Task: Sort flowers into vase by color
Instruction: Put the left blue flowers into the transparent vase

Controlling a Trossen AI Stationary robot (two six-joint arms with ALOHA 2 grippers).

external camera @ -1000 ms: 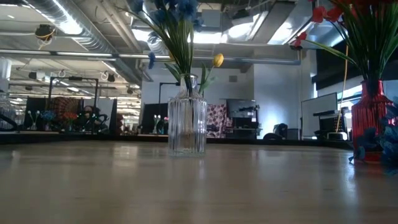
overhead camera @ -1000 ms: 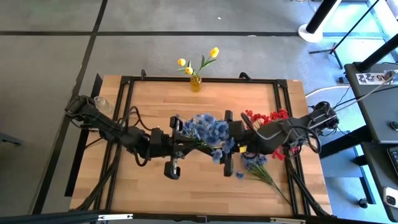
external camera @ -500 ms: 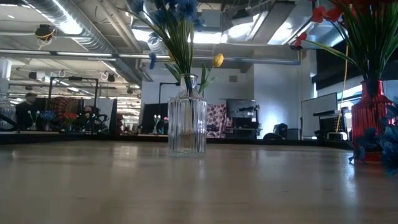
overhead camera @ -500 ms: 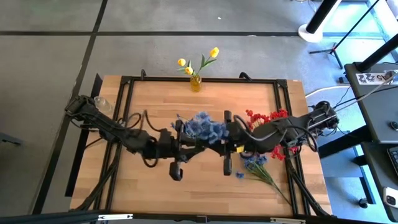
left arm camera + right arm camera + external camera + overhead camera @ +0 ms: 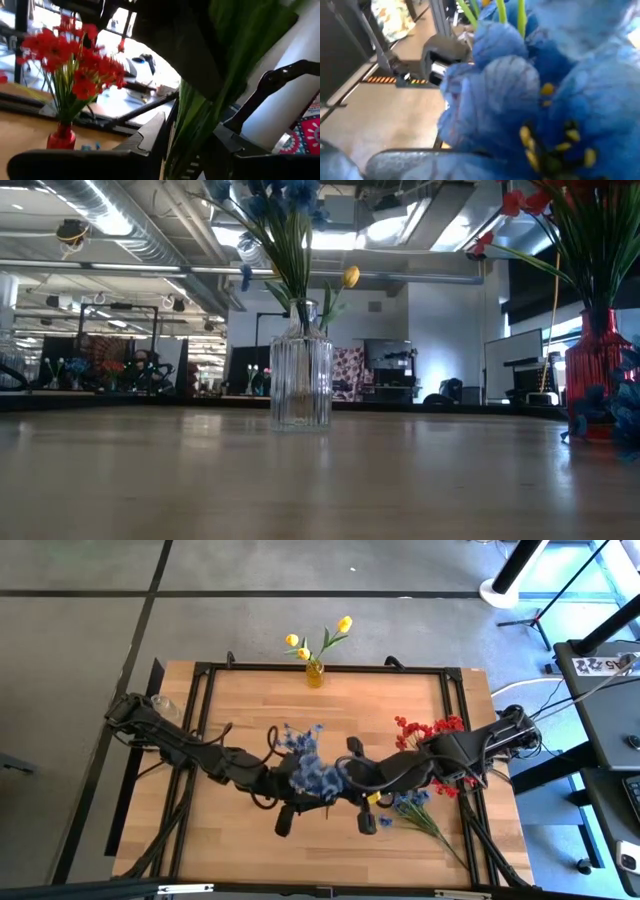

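Left hand (image 5: 300, 802) is clamped on the blue flowers (image 5: 310, 772); our right hand (image 5: 352, 802), grip unreadable, crowds in, so we risk tipping the clear vase (image 5: 300, 383)

We are in a big open lab or workshop: bare ceiling ducts (image 5: 130, 235), strip lights (image 5: 105, 220), concrete floor (image 5: 80, 630), a framed wooden table (image 5: 255, 710).

Both arms meet over the blue flowers (image 5: 312, 772) mid-desk (image 5: 250, 700); yellow flowers (image 5: 318, 640) stand at its far edge.
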